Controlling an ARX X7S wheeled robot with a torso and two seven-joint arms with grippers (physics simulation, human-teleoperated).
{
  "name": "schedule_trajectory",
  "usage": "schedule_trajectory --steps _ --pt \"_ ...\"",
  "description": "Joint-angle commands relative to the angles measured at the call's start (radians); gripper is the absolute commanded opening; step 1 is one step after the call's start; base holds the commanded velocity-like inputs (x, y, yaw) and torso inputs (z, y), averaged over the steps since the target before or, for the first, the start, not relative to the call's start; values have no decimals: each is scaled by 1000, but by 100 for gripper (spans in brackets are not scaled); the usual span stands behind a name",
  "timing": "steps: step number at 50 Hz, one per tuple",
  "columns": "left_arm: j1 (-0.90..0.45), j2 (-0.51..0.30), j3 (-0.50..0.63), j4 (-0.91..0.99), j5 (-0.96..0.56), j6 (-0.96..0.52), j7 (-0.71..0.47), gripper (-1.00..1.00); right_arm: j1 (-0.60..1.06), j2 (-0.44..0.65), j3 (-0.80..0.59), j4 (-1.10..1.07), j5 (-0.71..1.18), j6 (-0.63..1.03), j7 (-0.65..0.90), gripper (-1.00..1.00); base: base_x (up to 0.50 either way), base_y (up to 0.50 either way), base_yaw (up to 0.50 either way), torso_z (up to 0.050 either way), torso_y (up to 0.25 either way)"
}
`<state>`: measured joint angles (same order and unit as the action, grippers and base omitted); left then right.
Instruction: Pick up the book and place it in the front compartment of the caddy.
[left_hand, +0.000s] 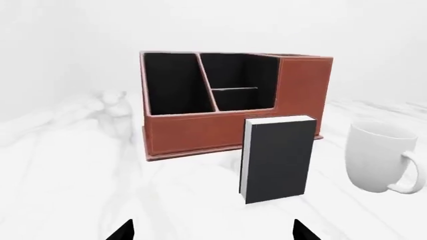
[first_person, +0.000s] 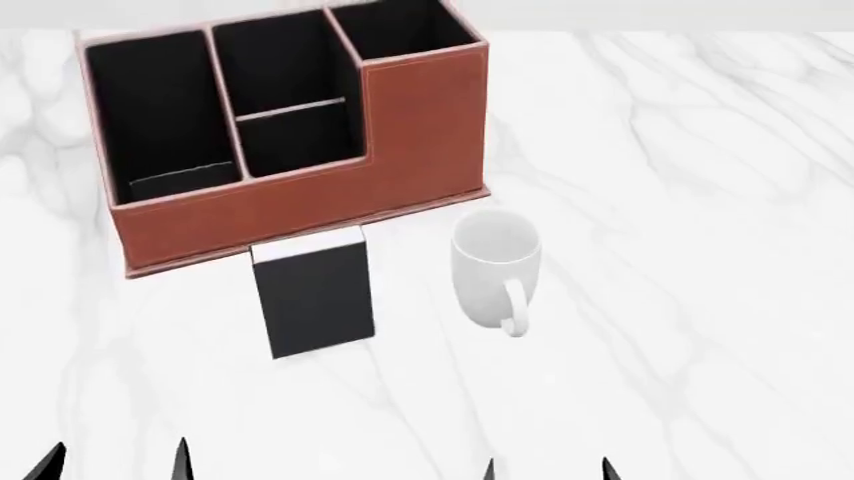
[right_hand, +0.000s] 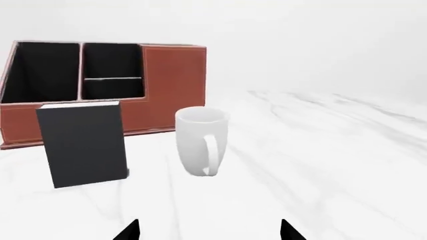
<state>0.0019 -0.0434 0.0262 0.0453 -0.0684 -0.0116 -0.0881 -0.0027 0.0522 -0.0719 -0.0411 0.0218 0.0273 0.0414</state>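
The black book (first_person: 316, 295) with white page edges stands upright on the marble table, just in front of the reddish-brown caddy (first_person: 334, 205). It also shows in the left wrist view (left_hand: 279, 159) and the right wrist view (right_hand: 83, 144). The caddy (left_hand: 200, 131) (right_hand: 170, 85) has black inner walls and a taller right end. My left gripper (first_person: 118, 462) is open and empty at the near edge, short of the book; its tips (left_hand: 211, 232) stand wide apart. My right gripper (first_person: 547, 470) is open and empty, nearer the mug; its tips (right_hand: 208, 231) stand wide apart.
A white mug (first_person: 497, 265) stands to the right of the book, handle toward me; it also shows in the left wrist view (left_hand: 380, 155) and the right wrist view (right_hand: 200, 142). The white marble table (first_person: 694, 200) stretches to the right.
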Motion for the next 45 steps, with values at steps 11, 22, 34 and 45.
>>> schedule_trajectory --steps 11,22,34,45 --pt "31 -78 -21 541 -94 -253 -86 100 -57 75 83 -556 96 236 78 100 430 0 0 0 0" --pt "28 -101 -25 621 -117 -282 -100 100 -56 96 106 -630 112 253 101 100 500 0 0 0 0" --pt "28 -114 -21 622 -145 -288 -102 100 -62 106 109 -611 120 216 110 100 500 0 0 0 0" --pt "11 -122 -19 611 -177 -320 -108 100 -51 120 122 -646 151 256 123 100 500 0 0 0 1"
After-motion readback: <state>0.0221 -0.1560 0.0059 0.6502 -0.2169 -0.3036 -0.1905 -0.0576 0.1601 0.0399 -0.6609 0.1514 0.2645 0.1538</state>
